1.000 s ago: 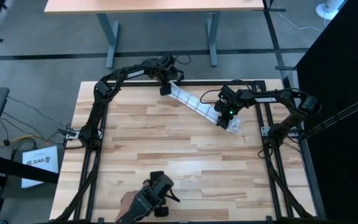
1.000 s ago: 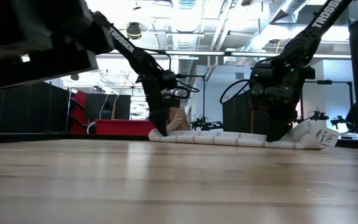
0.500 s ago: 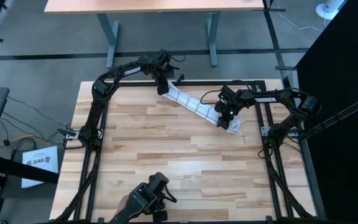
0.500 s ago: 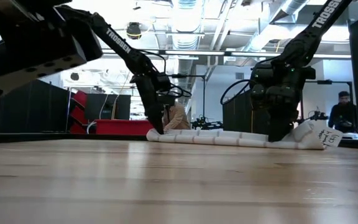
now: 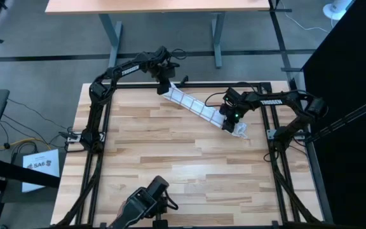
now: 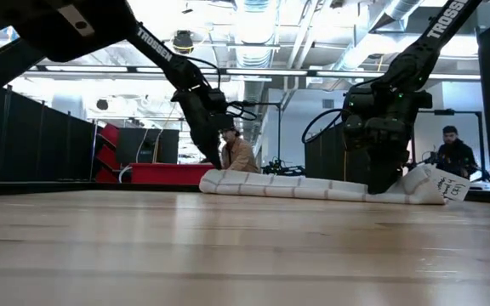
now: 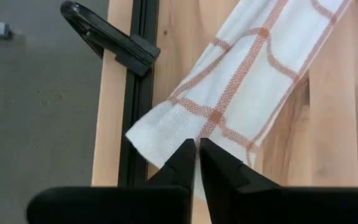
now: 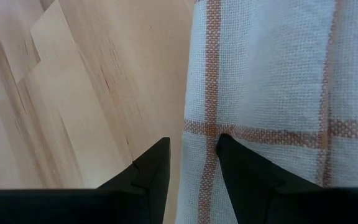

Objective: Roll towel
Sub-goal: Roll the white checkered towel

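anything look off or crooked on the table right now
The towel is a long narrow strip lying diagonally at the table's far edge, not square to it. One end reaches the table's black frame rail by the left gripper, which is shut. The other end is bunched beside the right gripper. No damage shows.

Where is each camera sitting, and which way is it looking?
High view: above the table, looking straight down on both arms and the towel.
Low view: at tabletop height, looking level across the table; both arms come down from above.
Left wrist view: behind the left end effector, fingers together over the towel's end.
Right wrist view: behind the right end effector, fingers apart at the towel's edge.
All four share the towel.
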`<state>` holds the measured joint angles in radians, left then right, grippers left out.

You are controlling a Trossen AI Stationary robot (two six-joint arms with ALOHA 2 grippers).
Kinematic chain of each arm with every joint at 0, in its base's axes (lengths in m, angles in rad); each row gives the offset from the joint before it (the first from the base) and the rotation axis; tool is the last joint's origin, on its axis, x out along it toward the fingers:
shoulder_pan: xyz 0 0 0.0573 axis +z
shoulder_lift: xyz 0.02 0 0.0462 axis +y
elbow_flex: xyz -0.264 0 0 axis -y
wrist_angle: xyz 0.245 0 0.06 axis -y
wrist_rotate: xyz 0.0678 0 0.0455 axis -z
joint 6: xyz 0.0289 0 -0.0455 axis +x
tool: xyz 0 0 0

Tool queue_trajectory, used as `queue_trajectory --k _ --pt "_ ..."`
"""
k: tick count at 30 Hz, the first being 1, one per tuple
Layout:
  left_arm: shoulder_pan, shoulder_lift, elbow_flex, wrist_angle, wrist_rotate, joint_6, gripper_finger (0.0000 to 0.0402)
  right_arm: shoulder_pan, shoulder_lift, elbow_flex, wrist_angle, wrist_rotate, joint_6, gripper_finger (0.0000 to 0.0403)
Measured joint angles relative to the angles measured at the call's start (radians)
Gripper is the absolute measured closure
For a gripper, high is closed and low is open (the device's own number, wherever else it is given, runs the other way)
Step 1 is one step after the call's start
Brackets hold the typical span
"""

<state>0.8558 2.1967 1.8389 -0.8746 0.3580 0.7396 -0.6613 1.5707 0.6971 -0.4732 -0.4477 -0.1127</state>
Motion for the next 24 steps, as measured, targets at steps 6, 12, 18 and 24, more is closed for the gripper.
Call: queue_trajectory --k 6,12,18,24 --pt "-0.006 0.000 0.000 0.057 -0.058 0.014 0.0392 0.000 0.000 0.000 0.001 0.000 0.000 0.0275" --pt "-0.045 0.000 0.000 0.032 -0.065 0.104 0.0366 0.000 0.000 0.000 0.001 0.000 0.007 0.0275" --pt "-0.086 0.000 0.000 0.027 -0.125 0.114 0.0312 0.000 0.000 0.000 -0.002 -0.005 0.008 0.0275" --pt "-0.116 0.000 0.000 0.073 -0.187 0.150 0.0248 0.000 0.000 0.000 -0.017 -0.024 0.007 0.0275"
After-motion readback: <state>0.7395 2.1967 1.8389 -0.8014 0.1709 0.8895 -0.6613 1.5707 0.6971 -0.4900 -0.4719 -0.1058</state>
